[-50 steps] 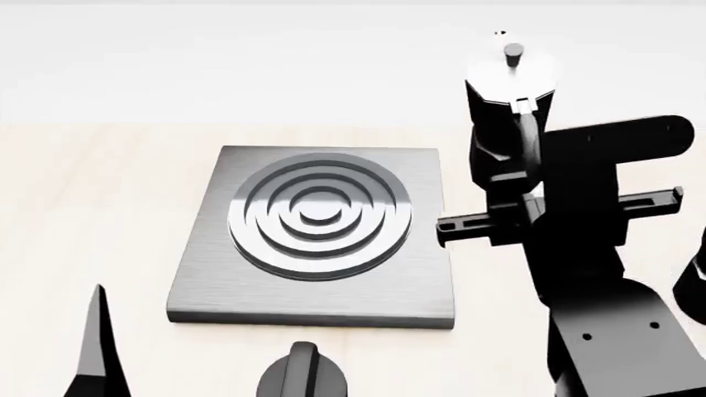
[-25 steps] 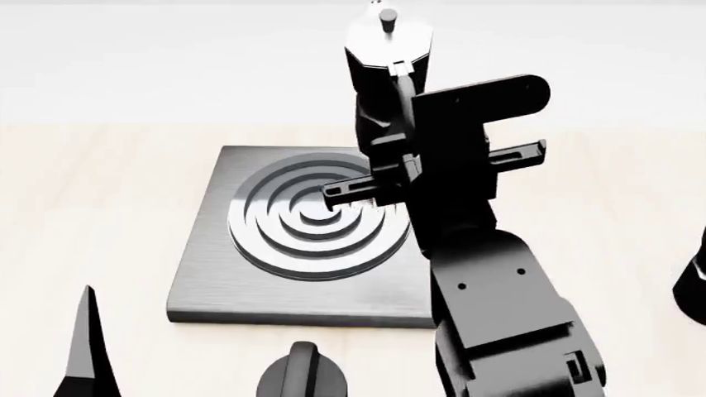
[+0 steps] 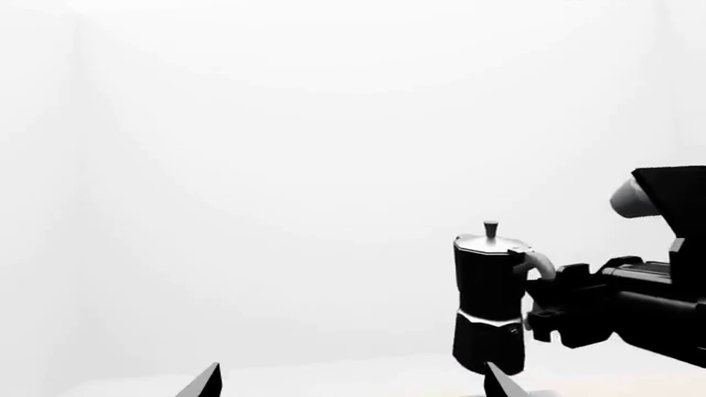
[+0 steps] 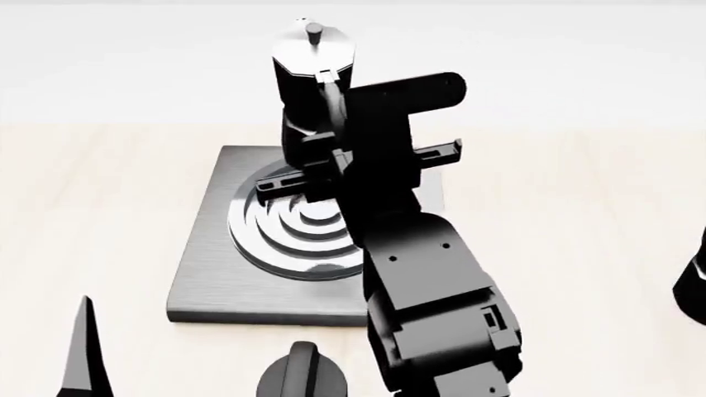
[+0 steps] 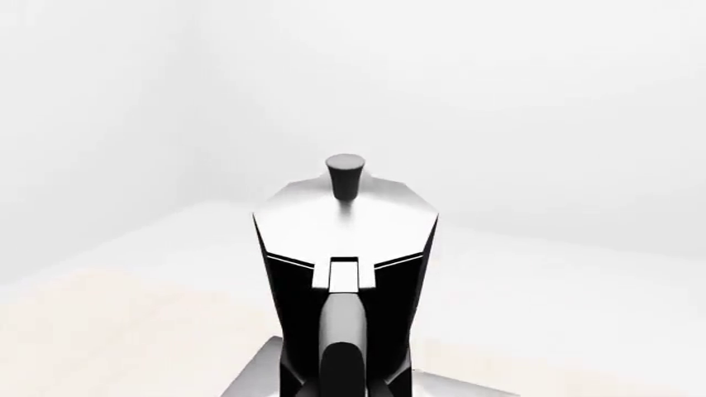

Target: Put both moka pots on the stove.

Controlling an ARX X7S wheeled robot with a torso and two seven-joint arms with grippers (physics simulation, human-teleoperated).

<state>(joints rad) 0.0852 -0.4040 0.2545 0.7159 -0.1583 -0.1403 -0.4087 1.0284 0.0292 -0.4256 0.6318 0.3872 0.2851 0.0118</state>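
Observation:
My right gripper is shut on the curved handle of a moka pot, a tall faceted black pot with a silvery lid and knob. It holds the pot upright over the far part of the stove, a square dark-grey plate with ring burner. I cannot tell whether the pot touches the plate. The pot fills the right wrist view, with a stove corner below it. The left wrist view shows the pot and the right gripper. My left gripper is open and empty, low at the near left.
A short round black knob with a ridge sits just before the stove's near edge. A black shape is cut off by the right edge; I cannot tell what it is. The light wooden table spreads around the stove.
My right arm has carried the moka pot leftward, from right of the stove to over its far middle. The left gripper has barely moved.

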